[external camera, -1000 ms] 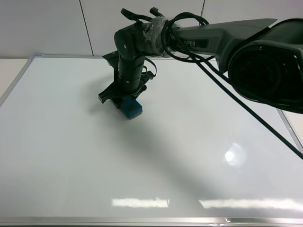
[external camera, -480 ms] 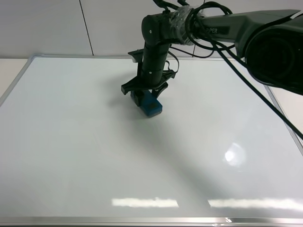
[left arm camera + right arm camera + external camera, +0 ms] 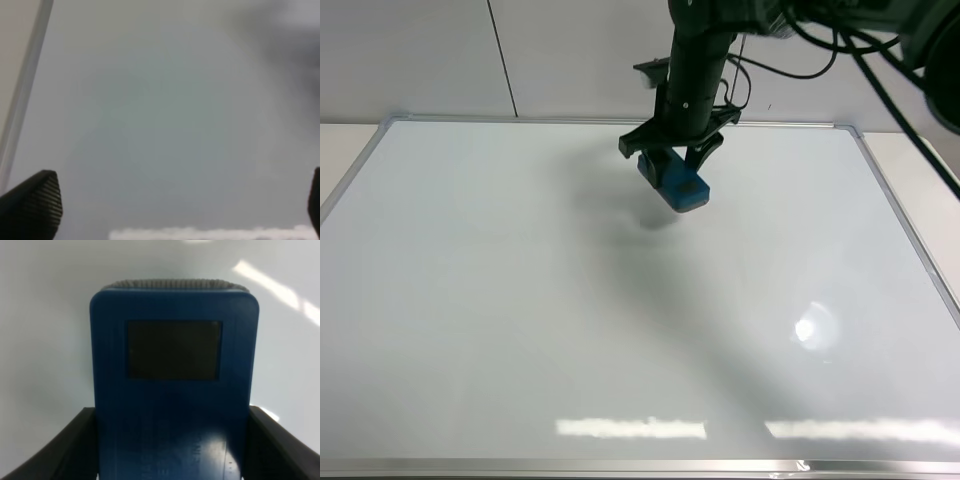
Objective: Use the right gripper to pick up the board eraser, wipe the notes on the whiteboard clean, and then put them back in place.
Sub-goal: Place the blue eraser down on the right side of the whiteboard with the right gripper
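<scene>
We find the right tool [image 3: 672,166] clenched on the board eraser [image 3: 678,188], its two black fingers pressing the long sides of the blue block. The right wrist view shows the eraser upright between them, with one dark grey patch facing the camera. Seen from the high camera, the eraser hangs over the far part of the whiteboard [image 3: 520,300], near the far frame and somewhat right of the middle. A soft shadow lies on the board apart from it, so we judge that it is lifted clear of the surface, not pressed on it. We can make out no red notes anywhere on the white surface, only lamp reflections near the front edge and a bright spot to the right. The wiping therefore looks finished to us. What seems left is the last step: carrying the eraser to its resting place and letting it go. The pictures do not show where that place is. The left tool [image 3: 172,205] is released, its ribbed fingertips wide apart over bare board with nothing between them, and the high camera does not show it. The board lies on a pale desk [image 3: 340,145] that shows at the corners. We see no tray, box or other container, so nothing is held in one.
</scene>
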Robot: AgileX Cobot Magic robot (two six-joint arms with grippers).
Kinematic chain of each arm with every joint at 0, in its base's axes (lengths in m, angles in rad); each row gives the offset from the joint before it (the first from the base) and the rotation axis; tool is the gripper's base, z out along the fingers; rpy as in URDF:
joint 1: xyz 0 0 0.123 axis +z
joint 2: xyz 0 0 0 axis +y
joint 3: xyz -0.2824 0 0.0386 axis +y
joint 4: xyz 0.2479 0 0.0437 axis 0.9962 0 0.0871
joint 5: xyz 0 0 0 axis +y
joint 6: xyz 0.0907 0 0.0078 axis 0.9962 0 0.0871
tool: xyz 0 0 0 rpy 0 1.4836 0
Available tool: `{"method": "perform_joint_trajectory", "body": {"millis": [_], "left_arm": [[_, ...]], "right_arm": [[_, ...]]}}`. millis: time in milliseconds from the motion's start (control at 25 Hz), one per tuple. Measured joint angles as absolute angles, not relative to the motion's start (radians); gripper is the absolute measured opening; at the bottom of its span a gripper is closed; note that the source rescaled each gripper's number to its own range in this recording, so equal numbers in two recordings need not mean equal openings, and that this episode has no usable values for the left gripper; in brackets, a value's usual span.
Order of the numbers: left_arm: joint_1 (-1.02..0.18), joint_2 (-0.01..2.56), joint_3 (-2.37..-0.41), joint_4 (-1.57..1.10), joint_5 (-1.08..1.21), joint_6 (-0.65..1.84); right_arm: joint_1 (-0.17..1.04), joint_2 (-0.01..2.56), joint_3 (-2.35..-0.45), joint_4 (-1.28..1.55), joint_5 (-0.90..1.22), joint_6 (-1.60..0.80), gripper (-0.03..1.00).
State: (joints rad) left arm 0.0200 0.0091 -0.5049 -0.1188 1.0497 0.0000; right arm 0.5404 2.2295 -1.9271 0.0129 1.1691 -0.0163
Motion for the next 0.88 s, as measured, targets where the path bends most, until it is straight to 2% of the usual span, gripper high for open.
{"method": "perform_joint_trajectory", "body": {"millis": [120,280,600,880], "left_arm": [[0.02,0.009,-0.505,-0.119,1.05,0.0],[0.02,0.009,-0.505,-0.119,1.05,0.0],[0.02,0.009,-0.505,-0.119,1.05,0.0],[0.02,0.009,-0.505,-0.119,1.05,0.0]], "right_arm": [[0.508,2.152,-1.892,0.014,1.185,-0.025,0.05],[0.45,2.004,-1.742,0.014,1.171,-0.036,0.05],[0.266,1.683,-1.315,0.014,1.046,-0.069,0.05],[0.068,1.471,-0.895,0.014,0.832,-0.076,0.05]]}}
